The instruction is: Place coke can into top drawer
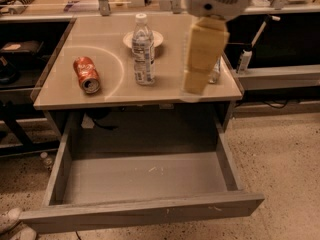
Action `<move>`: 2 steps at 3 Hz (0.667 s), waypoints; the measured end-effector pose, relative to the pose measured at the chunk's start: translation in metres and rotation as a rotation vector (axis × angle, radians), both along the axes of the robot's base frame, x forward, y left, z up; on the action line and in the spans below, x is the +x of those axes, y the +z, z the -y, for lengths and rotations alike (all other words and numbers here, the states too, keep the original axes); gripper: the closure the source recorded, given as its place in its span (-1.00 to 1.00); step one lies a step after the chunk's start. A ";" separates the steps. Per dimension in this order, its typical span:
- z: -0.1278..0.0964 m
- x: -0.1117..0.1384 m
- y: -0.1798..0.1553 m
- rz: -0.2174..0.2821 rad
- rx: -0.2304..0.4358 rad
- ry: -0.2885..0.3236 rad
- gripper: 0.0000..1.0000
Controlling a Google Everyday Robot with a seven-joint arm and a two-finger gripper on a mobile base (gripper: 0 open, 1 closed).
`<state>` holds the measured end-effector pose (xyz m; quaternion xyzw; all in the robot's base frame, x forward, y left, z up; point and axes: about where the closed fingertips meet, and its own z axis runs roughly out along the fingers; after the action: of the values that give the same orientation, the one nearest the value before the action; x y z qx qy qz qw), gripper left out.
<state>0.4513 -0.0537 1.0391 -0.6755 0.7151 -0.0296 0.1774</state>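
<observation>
The coke can (pixel 86 74) is red with a silver end and lies on its side on the left part of the tan table top (pixel 100 96). The top drawer (pixel 145 211) is pulled fully open below the table, and nothing lies inside it. My gripper (pixel 194 84) hangs blurred in front of the right part of the table top, well to the right of the coke can and above the drawer's back right. It holds nothing that I can see.
A clear water bottle (pixel 143 51) stands mid-table in front of a white dish (pixel 156 36). A blue-and-silver can (pixel 215 74) is mostly hidden behind my gripper. Dark shelving flanks the table, with a speckled floor (pixel 280 154) to the right.
</observation>
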 end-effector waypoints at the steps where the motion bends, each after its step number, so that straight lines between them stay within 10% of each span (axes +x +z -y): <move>1: -0.002 0.002 0.003 0.013 0.024 -0.002 -1.00; 2: -0.014 0.033 -0.006 0.011 0.055 -0.059 -1.00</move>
<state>0.4841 -0.0393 1.0334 -0.6487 0.7343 -0.0188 0.1990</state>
